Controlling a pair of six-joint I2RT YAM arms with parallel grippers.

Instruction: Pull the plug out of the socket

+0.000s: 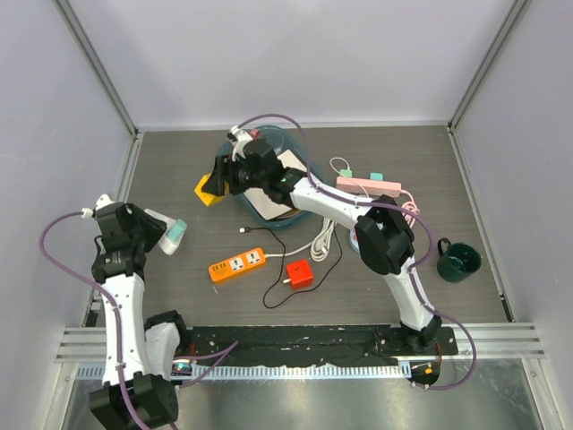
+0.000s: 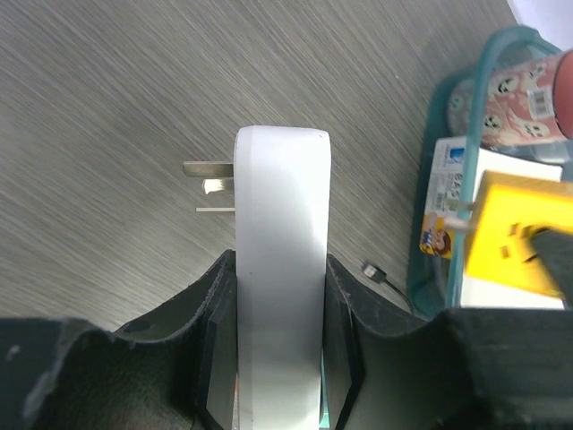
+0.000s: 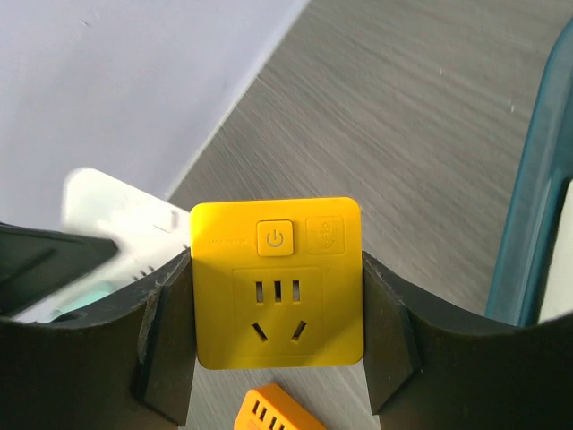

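Note:
My left gripper (image 1: 159, 231) (image 2: 280, 264) is shut on a white plug (image 1: 172, 235) (image 2: 281, 269). Its metal prongs (image 2: 208, 167) stick out bare to the left, above the table. My right gripper (image 1: 218, 182) (image 3: 276, 262) is shut on a yellow square socket (image 1: 209, 191) (image 3: 277, 282) by its two sides. The socket's slots are empty. Plug and socket are apart. The socket shows at the right of the left wrist view (image 2: 519, 237). The plug shows blurred at the left of the right wrist view (image 3: 116, 235).
A teal basin (image 1: 303, 159) (image 2: 430, 193) with boxes in it stands behind the right gripper. An orange power strip (image 1: 238, 266) (image 3: 273, 412), a red cube adapter (image 1: 300, 274), white and black cables (image 1: 324, 240), a pink power strip (image 1: 367, 185) and a green mug (image 1: 458, 260) lie mid-table and right.

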